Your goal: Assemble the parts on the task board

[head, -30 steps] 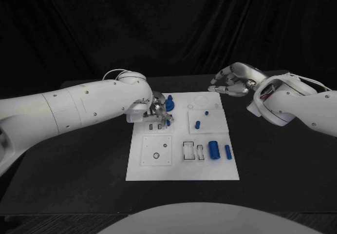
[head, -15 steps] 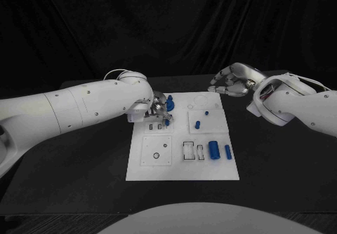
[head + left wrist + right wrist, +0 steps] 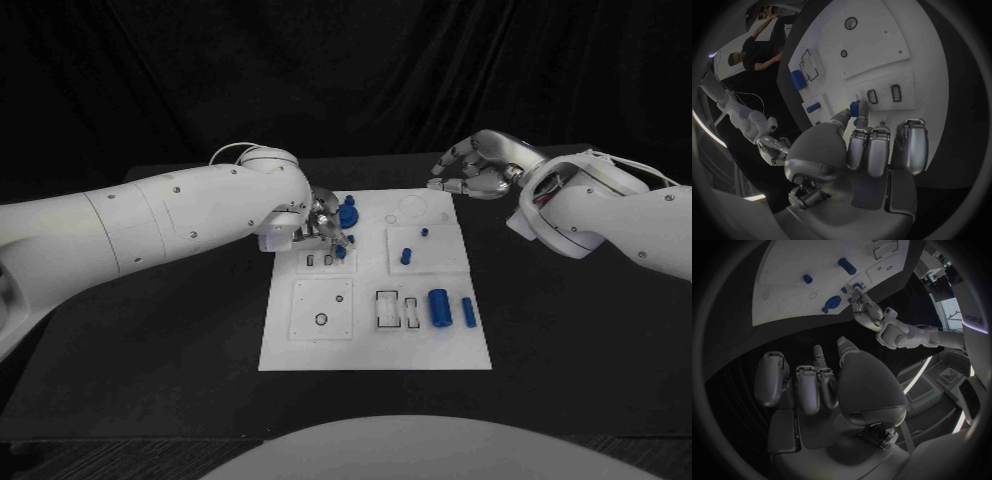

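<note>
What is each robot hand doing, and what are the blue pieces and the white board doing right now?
left hand: pinches a small blue part just over the board.
right hand: holds nothing, fingers curled, above the table off the board's far right corner.
large blue cylinder: lies flat on the board.
task board: flat on the table.

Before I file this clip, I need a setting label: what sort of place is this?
Probably a robotics lab test bench: a black table holding a white task board with small blue parts, black curtain behind.

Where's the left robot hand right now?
In the head view, the left robot hand is over the task board's far left corner, pinching a small blue part.
</note>
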### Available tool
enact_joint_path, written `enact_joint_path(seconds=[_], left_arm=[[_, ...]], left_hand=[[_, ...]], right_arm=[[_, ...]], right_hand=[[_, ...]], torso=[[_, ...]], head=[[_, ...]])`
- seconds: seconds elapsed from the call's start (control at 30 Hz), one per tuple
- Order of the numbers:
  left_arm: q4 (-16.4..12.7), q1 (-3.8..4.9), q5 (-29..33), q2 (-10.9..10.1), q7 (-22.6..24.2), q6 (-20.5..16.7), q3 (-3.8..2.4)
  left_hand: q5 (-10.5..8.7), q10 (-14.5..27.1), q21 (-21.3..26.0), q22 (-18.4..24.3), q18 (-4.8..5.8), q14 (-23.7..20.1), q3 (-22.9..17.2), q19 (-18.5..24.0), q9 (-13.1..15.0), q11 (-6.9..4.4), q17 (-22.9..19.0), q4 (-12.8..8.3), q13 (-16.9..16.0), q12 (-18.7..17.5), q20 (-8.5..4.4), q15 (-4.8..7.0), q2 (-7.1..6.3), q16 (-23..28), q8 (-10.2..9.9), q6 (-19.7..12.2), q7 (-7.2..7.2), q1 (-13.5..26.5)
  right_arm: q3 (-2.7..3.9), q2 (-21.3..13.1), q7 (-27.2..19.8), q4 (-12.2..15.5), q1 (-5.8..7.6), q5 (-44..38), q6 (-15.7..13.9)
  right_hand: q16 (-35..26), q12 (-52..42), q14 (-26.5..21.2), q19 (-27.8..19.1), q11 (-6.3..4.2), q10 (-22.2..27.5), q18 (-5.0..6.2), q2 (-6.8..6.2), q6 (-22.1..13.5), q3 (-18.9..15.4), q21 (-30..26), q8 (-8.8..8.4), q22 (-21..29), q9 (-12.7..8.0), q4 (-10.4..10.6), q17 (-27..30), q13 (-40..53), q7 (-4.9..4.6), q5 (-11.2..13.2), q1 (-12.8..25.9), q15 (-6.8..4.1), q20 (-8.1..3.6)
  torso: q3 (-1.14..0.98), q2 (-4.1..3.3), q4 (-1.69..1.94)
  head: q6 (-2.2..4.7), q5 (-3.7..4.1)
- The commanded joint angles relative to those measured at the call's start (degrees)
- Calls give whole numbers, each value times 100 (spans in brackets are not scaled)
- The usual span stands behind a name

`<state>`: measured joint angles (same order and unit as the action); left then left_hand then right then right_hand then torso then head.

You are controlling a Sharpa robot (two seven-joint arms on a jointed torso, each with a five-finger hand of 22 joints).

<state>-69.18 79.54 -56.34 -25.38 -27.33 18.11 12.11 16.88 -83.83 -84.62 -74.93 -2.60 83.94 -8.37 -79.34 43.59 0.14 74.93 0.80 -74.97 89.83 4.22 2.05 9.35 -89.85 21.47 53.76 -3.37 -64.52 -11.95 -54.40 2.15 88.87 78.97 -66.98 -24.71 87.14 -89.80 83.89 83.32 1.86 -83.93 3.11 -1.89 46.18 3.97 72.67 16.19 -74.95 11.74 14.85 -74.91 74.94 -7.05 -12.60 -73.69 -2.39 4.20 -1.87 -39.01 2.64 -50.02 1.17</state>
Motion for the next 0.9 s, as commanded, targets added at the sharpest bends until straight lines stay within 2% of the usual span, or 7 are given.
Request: enact_joint_path(seconds=[0.03, 0.13, 0.3, 0.53, 0.9], left_arm=[[-62, -16, 8, -33, 44, -59, -1], [-146, -15, 8, -105, 24, -125, -1], [-328, -12, 8, -267, -26, -231, -1], [-544, -6, 8, -508, -100, -376, -1], [-629, -4, 8, -598, -133, -481, -1]], left_hand=[[60, -617, 28, -678, -19, 606, -205, -7, 69, -41, 1507, -98, -1503, 17, -22, 44, -100, -15, -41, 56, 22, 15], [173, -617, 34, -700, -16, 606, -606, -29, 185, -53, 1507, -323, -1503, 17, -33, 55, -250, -15, -92, 88, 24, 55], [198, -617, 38, -725, -12, 606, -919, -56, 296, -57, 1507, -394, -1503, 17, -36, 59, -351, -15, -142, 130, 26, 238], [179, -617, 38, -739, -9, 606, -1026, -72, 343, -59, 1507, -393, -1503, 17, -38, 62, -391, -15, -165, 153, 26, 340], [174, -617, 35, -751, -6, 606, -1092, -87, 358, -59, 1507, -381, -1503, 17, -40, 64, -398, -15, -199, 145, 22, 397]], right_arm=[[4, -2, 113, 0, -14, -7, 56], [4, -4, 113, 1, -16, -7, 63], [4, -14, 118, 1, -20, -7, 76], [4, -21, 125, -5, -36, -7, 98], [4, -11, 125, -22, -80, -7, 140]], right_hand=[[-38, -20, 525, -29, 33, -607, 88, 6, 40, -5, -27, 39, -964, -6, -29, -1146, 1506, 6, -33, -45, 48, -4], [-51, -20, 522, -38, 34, -607, 93, 9, 41, -5, -51, 38, -957, -7, -34, -1131, 1506, 5, -34, -52, 49, -3], [-74, -20, 516, -51, 36, -607, 100, 13, 42, -4, -84, 38, -946, -8, -39, -1105, 1506, 4, -34, -61, 50, -2], [-92, -20, 510, -66, 36, -607, 108, 16, 41, -4, -122, 36, -935, -9, -43, -1085, 1506, 2, -34, -68, 51, 0], [-115, -20, 504, -84, 37, -607, 117, 20, 39, -6, -167, 33, -920, -12, -46, -1059, 1506, 0, -35, -74, 51, 2]], torso=[[0, 1, 3], [3, 2, 1], [5, 0, -1], [5, 2, 0], [7, 2, 0]], head=[[2, -26], [2, -45], [2, -72], [2, -102], [2, -140]])
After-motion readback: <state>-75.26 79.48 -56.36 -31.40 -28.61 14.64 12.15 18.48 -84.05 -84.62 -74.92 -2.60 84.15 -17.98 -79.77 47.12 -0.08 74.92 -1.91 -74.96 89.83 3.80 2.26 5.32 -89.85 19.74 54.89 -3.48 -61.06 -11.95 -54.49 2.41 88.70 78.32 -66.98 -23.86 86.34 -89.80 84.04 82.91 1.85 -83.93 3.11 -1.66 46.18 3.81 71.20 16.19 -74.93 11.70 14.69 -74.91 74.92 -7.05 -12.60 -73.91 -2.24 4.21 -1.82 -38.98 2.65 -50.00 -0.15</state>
